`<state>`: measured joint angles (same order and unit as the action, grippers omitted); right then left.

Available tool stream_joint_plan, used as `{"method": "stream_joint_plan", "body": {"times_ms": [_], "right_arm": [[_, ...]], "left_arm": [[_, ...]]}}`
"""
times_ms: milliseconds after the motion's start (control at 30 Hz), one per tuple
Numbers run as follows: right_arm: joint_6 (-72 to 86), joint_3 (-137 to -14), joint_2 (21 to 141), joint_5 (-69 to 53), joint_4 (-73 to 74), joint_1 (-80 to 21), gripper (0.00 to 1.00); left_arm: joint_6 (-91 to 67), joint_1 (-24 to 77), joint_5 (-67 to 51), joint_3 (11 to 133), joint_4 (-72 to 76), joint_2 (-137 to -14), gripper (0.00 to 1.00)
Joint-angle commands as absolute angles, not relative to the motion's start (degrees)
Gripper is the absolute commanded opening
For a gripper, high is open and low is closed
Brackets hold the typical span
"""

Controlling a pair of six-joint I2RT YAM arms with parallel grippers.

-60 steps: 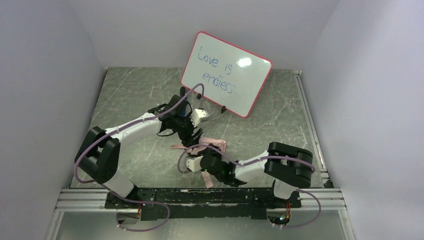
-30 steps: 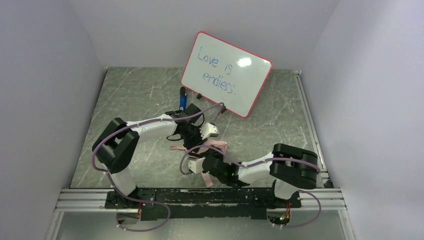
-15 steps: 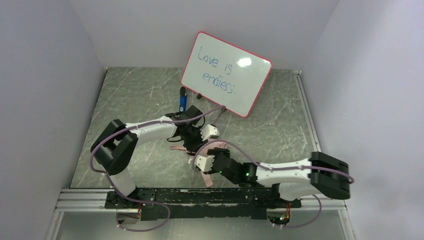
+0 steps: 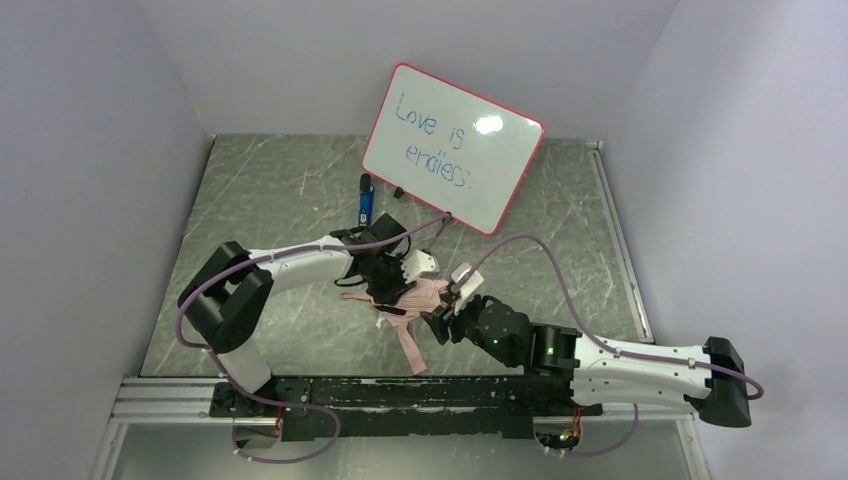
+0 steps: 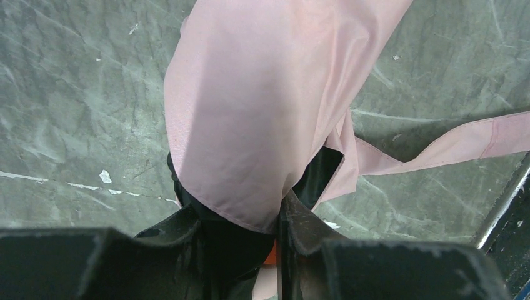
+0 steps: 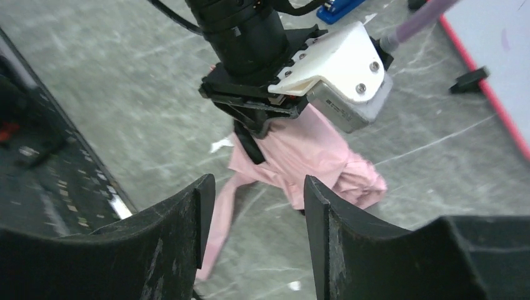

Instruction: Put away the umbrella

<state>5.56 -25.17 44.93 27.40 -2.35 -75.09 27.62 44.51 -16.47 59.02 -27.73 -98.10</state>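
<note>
Umbrella: the umbrella [image 4: 418, 296] lies as a loose pink bundle on the table [image 4: 260, 190], a little in from the middle of the near edge. Its strap [image 4: 408, 348] trails toward that edge.
Left claw: the left gripper [image 4: 388, 290] is clamped on the bundle's left end. Our wrist view shows pink fabric and something black pinched between its fingers [image 5: 184, 220].
Right claw: the right gripper [image 4: 441, 326] stands open and empty well above the bundle's right end, aimed at it and touching nothing.
Risk, cloth only: we judge the left hold may catch thin fabric more than shaft, so a pull could slide the canopy loose or unfurl it.
Risk, strap: the loose strap could snag under a finger or drag.
Risk, arms: both claws crowd one small bundle, and the right one closing in could strike the left wrist camera [image 6: 337, 69].
Left wrist only: the pinch itself.
Right wrist only: the empty gap between our right jaws, and the bundle's crumpled far end.
Top and right wrist: the whiteboard [image 4: 452, 148] at the far edge and the blue marker [image 4: 366, 205] before it, well apart from the work.
</note>
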Motion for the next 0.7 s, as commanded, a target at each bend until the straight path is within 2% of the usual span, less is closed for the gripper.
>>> {"method": "stream_joint_plan", "body": {"times_ms": [0, 200, 367, 667], "right_arm": [[27.5, -26.9, 42.8, 27.4, 5.8, -75.4, 0.58], [47.2, -20.7, 44.0, 27.4, 3.1, -75.4, 0.57], [52.4, -16.9, 48.6, 27.2, -6.6, -75.4, 0.57], [56.7, -18.4, 64.5, 25.7, -16.3, -75.2, 0.58]], "left_arm": [[27.5, 44.1, -5.8, 55.8, -25.9, -99.8, 0.05], [27.5, 44.1, -5.0, 55.7, -26.0, -99.3, 0.05], [27.6, 44.4, -5.3, 55.8, -26.1, -99.3, 0.05], [27.4, 44.5, -5.2, 55.5, -26.0, -99.2, 0.05]]}}
